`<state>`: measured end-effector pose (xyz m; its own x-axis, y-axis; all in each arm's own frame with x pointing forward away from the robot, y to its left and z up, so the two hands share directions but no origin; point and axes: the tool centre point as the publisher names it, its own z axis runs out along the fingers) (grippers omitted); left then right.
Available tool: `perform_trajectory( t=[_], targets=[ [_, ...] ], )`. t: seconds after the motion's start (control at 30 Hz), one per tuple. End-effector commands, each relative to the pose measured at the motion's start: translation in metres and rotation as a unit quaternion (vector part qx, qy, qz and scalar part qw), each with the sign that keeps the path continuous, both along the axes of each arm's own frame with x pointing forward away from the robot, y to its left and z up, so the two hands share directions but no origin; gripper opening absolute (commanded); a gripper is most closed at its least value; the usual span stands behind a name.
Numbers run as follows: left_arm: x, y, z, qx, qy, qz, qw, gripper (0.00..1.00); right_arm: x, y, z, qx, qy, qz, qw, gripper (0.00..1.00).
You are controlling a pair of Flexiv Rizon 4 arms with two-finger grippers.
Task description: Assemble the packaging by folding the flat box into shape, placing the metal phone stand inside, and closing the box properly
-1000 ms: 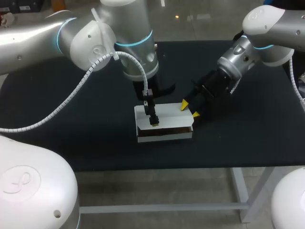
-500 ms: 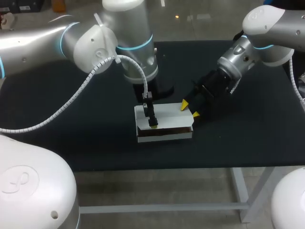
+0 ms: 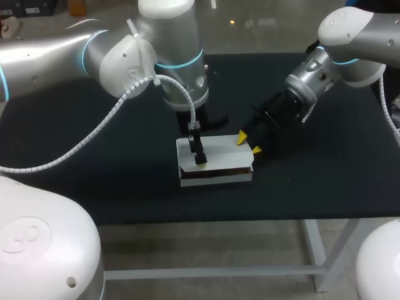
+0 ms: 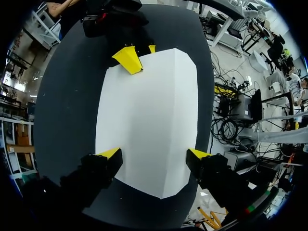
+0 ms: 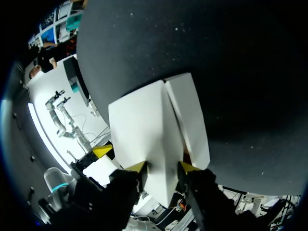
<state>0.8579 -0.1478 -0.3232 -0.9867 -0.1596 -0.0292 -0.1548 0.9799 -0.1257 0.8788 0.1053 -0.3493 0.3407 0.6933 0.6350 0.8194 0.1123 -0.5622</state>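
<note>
Cardboard first: the white cardboard box [image 3: 215,153] lies flat near the middle of the black table [image 3: 94,169], long side towards me. Its broad white lid panel faces up with clipped corners. Along the front edge the lid stands slightly proud, showing a dark brown strip beneath it. I cannot see what is inside.

My left arm [image 3: 125,50] comes in from the left and bends down so its wrist hangs directly over the box, pointing straight at the table. The left hand [image 4: 154,154] is spread wide, one yellow tip at each long edge of the lid. From overhead only the front finger shows, its tip at the lid's front edge. It is not gripping anything.

My right arm [image 3: 350,31] slants in from the right and reaches low to the box's right end. The right hand [image 3: 248,144] is about half open. In its wrist view the two yellow tips seem to stand apart at that end of the box, one on top of the lid and one at its end edge, though the angle is awkward.

A ribbed white cable [image 3: 94,134] loops from the left arm down past the box's left side. The left wrist hides the table just behind the box from the overhead view.
</note>
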Motion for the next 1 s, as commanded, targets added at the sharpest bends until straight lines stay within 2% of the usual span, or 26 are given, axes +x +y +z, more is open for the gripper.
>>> perform_trajectory(
  t=[0.03, 0.33, 0.8, 1.0],
  targets=[
    [-0.0050, -0.0059, -0.0022, 0.012, -0.020, 0.009, 1.000, 0.93, 0.0017, 0.0005, -0.0004, 0.000, 0.002, 0.002, 1.000, 0.45],
    [-0.0040, -0.0067, -0.0040, 0.021, -0.052, 0.006, 0.998, 0.96, 0.0017, 0.0005, -0.0004, 0.000, 0.002, 0.002, 1.000, 0.45],
    [0.0004, -0.0085, -0.0051, 0.035, -0.094, 0.020, 0.995, 0.95, 0.0017, 0.0005, -0.0004, 0.000, 0.002, 0.002, 1.000, 0.45],
    [0.0021, -0.0120, -0.0049, 0.040, -0.111, 0.027, 0.993, 0.88, 0.0017, 0.0005, -0.0004, 0.000, 0.002, 0.002, 1.000, 0.45]
  ],
)
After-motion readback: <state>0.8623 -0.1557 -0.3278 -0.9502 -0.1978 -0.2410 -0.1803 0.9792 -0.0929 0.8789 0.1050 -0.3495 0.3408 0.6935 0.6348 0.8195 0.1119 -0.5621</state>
